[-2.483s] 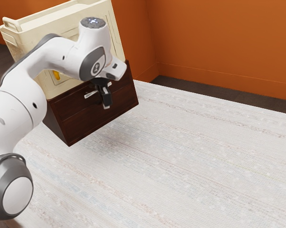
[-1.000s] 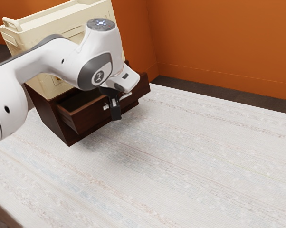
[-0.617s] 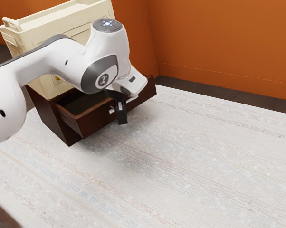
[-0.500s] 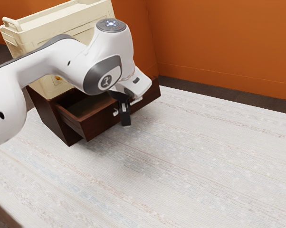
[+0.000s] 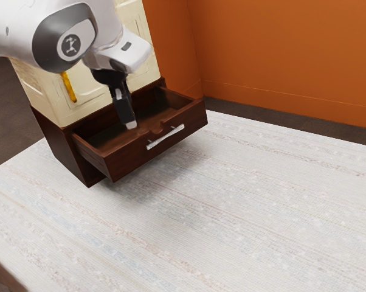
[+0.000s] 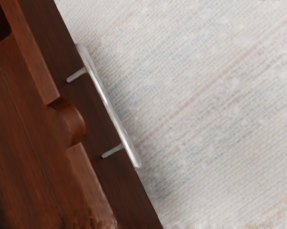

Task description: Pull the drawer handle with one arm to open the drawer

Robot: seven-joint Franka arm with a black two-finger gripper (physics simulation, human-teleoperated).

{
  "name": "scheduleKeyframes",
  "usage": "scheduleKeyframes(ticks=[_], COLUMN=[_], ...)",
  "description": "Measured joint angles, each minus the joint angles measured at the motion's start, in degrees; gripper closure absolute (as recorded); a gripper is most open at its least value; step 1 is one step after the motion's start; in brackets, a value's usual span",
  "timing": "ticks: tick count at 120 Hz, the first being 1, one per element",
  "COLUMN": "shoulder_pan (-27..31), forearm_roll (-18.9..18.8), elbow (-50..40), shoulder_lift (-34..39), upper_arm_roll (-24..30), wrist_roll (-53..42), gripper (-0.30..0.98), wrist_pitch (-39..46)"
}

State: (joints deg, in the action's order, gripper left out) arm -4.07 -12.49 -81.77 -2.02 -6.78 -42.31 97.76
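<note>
The black gripper [image 5: 128, 118] hangs over the drawer's inside, on the cabinet side of the front panel and apart from the handle; how its jaws stand is unclear. Below it, the dark brown drawer [image 5: 137, 152] juts well out of its wooden cabinet [image 5: 70, 159]. A silver bar handle [image 5: 165, 137] is fixed across the front panel. In the wrist view the same handle [image 6: 105, 98] runs along the outside of the drawer front [image 6: 88, 112], on two short posts with nothing around it. A rounded notch breaks the panel's top edge.
A cream box [image 5: 37, 91] with a yellow part [image 5: 69, 87] stands on the cabinet, close behind the gripper. The pale woven tabletop [image 5: 244, 201] stretches in front of the drawer. An orange wall [image 5: 280, 55] rises behind.
From shut, the drawer has come out toward the exterior view's lower right. My gripper travelled out at the handle, then left it, rising and moving back toward the cream box.
</note>
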Motion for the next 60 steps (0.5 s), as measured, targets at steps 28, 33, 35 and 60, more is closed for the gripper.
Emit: scheduleKeyframes(ticks=[28, 33, 35, 60], shoulder_pan=[2.95, 3.56, 3.78, 4.67], forearm_roll=[3.59, 3.83, 3.90, 4.31], elbow=[1.03, 1.05, 1.05, 1.00], shoulder_lift=[3.88, 3.86, 3.85, 3.79], upper_arm_roll=[-0.30, -0.32, -0.33, -0.40], wrist_roll=[1.86, 2.10, 2.19, 3.10], gripper=[0.00, 0.00, 0.00, 0.00], wrist_pitch=[-8.99, -9.87, -10.17, -12.45])
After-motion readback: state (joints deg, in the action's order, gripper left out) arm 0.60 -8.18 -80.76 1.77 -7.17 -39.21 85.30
